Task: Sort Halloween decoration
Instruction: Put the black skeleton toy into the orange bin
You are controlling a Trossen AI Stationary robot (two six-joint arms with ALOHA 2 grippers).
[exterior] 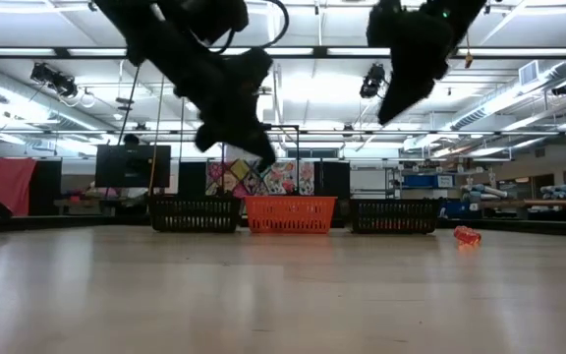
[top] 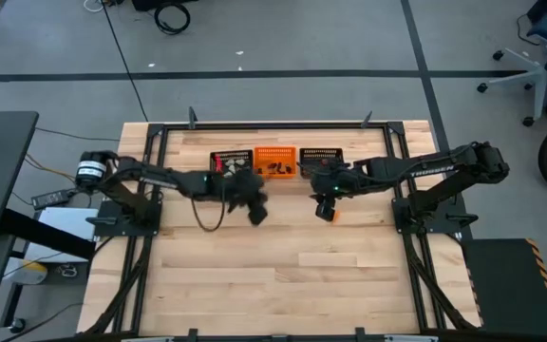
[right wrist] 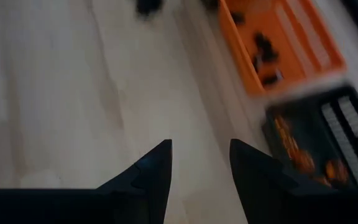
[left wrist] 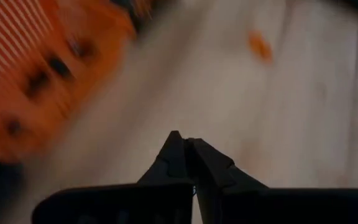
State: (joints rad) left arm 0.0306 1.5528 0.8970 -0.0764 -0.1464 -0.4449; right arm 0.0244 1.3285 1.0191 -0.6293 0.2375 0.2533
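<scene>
Right jaws (right wrist: 201,163) apart and empty, left jaws (left wrist: 188,149) closed on nothing (orange trinket (exterior: 468,236) on table, orientation unclear).

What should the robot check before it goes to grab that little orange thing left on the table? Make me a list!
1. Trinket findable: ok. One small bright orange trinket lies alone on the pale wooden table, in front of the right-hand black mesh basket.
2. Right gripper ready to grab: ok. Fingers are apart and hold nothing, hanging well above the table.
3. Left gripper empty: ok. Fingers are together with nothing between them.
4. Left gripper out of the way: ok. It hangs in front of the orange mesh basket, apart from the right gripper.
5. Right basket for orange pieces: ok. The right-hand black basket already holds orange bits.
</scene>
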